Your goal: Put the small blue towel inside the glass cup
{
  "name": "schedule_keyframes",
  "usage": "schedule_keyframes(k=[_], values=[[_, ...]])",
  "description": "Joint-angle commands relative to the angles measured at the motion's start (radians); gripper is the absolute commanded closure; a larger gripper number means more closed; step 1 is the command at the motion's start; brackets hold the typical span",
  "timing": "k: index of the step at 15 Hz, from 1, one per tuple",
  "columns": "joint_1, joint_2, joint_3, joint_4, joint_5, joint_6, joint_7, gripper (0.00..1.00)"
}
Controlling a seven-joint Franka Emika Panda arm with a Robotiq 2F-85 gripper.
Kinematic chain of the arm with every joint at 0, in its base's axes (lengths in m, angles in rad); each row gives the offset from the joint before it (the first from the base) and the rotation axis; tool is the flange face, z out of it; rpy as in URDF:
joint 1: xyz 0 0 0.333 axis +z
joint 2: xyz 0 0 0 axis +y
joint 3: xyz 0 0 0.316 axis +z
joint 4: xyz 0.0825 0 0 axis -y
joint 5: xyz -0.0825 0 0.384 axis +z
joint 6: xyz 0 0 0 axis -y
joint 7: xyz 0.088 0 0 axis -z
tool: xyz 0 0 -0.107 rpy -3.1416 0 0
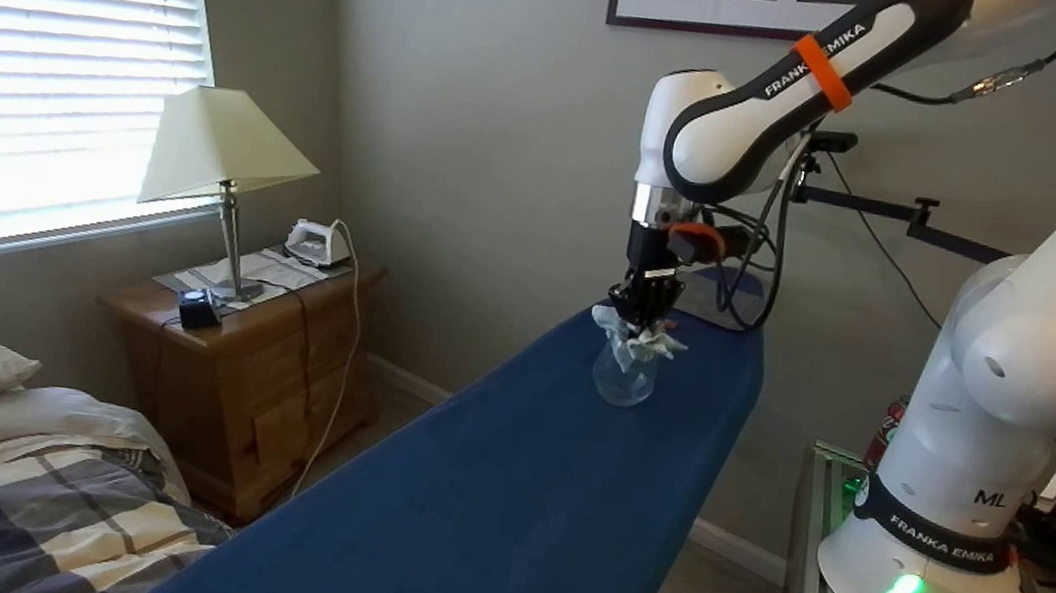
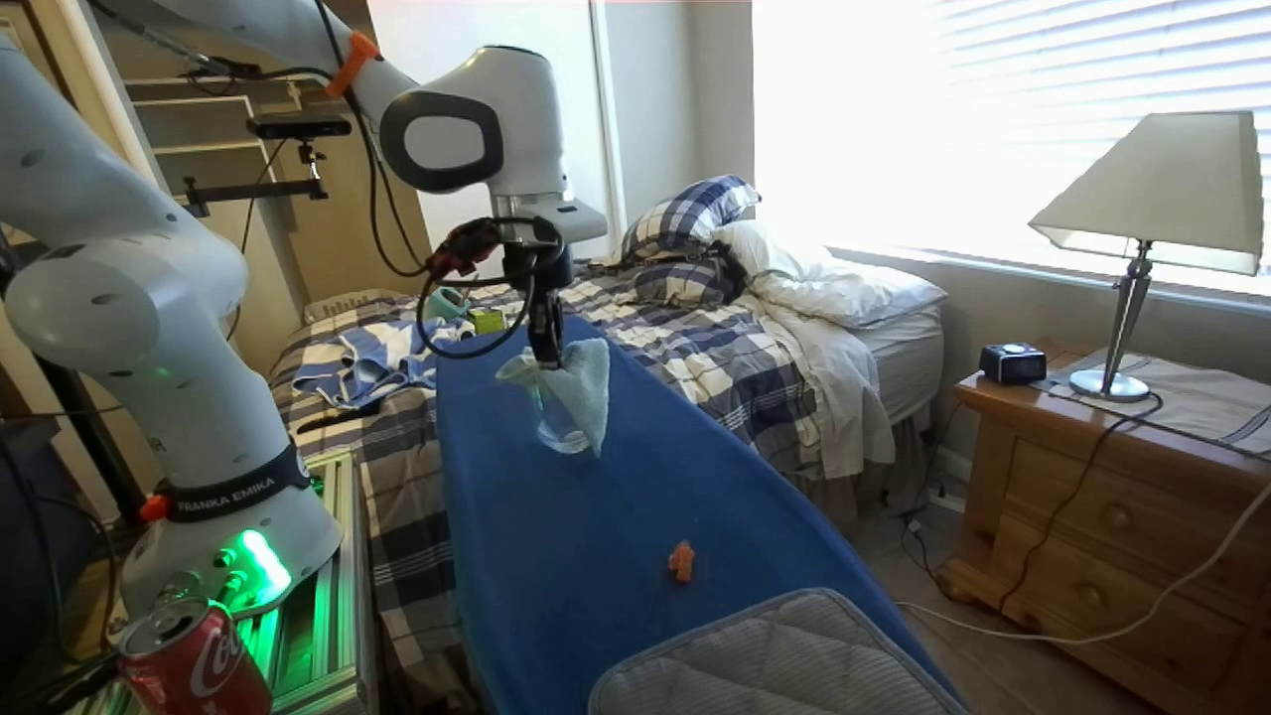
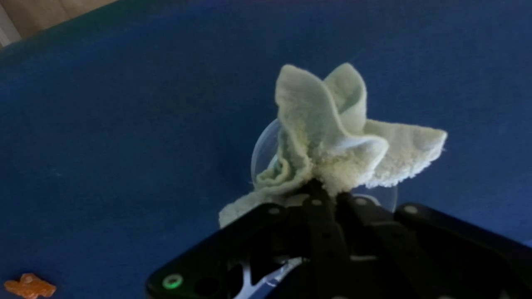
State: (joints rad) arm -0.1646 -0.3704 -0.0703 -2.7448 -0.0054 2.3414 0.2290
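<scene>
My gripper [image 1: 643,323] points straight down over the glass cup, shut on the small blue towel [image 2: 584,392]. Pale and crumpled, the towel [image 3: 311,108] fans out around the fingertips, its corners spreading past the cup's rim. One flap hangs down along the cup's outside in an exterior view. The clear glass cup [image 1: 623,384] stands upright on the dark blue ironing board; its mouth is mostly covered by cloth. In the wrist view only parts of the cup's rim [image 3: 264,147] show on either side of the cloth. How deep the towel's middle sits in the cup is hidden.
A small orange object [image 2: 681,562] lies on the ironing board [image 1: 504,495], near a grey quilted pad [image 2: 784,655] at one end. A bed [image 2: 695,328] and a nightstand [image 1: 225,380] with lamp and iron stand beside it. A red can [image 2: 194,660] is near the robot base.
</scene>
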Motion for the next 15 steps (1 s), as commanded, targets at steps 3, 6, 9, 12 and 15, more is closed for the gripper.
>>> schedule_keyframes(k=[3, 6, 9, 12, 15], values=[[-0.003, -0.016, 0.012, 0.002, -0.012, 0.003, 0.006, 0.98], [0.003, -0.041, 0.019, 0.003, -0.006, -0.01, 0.003, 0.98], [-0.002, -0.044, 0.026, 0.0, -0.014, 0.001, 0.007, 0.98], [-0.002, -0.04, 0.024, 0.003, -0.009, -0.001, 0.006, 0.68], [-0.002, -0.039, 0.023, 0.006, -0.007, -0.005, 0.006, 0.49]])
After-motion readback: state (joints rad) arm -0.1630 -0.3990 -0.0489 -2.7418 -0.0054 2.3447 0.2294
